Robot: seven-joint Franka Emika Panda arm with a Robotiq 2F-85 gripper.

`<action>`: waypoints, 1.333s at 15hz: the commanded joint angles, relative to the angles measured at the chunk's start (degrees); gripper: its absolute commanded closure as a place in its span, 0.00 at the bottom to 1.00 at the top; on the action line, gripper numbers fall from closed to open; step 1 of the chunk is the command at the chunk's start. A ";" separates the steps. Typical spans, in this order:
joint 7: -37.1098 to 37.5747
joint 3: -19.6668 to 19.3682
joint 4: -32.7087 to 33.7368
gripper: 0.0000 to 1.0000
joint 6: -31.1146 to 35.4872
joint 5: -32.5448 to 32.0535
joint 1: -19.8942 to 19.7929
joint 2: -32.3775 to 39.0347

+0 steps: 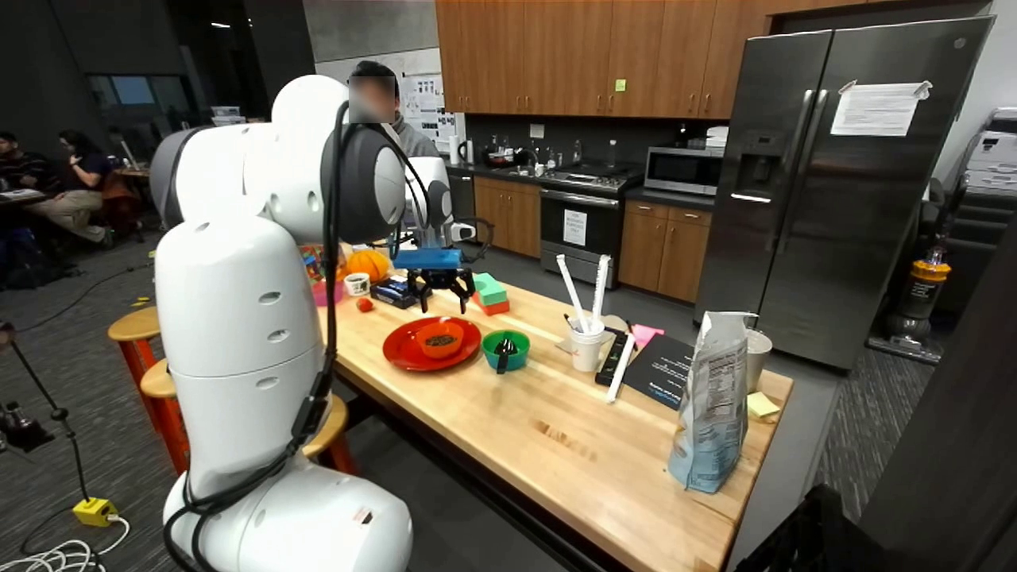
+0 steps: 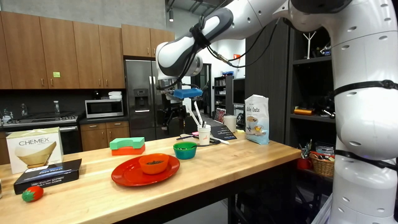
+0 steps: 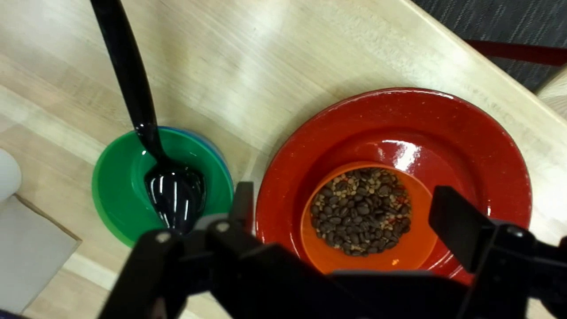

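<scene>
An orange bowl (image 3: 418, 246), in which dark beans (image 3: 361, 217) are contained, is set on a red plate (image 3: 398, 108) on the wooden table (image 1: 516, 413). Beside the plate, a black spoon (image 3: 145, 119) is rested in a green bowl (image 3: 117, 190). Above the table, the gripper (image 1: 443, 303) is suspended, its fingers (image 3: 458, 223) spread wide.

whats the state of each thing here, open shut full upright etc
gripper: open, holding nothing
orange bowl: upright, partly filled, dark beans showing
red plate: flat, under the orange bowl
green bowl: upright, black spoon inside
black spoon: handle over the rim
oats bag: standing upright
fridge: shut
microwave: shut
</scene>
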 commanded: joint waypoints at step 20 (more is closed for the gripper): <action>19.70 -0.05 -18.33 0.00 5.79 -9.20 1.46 -14.65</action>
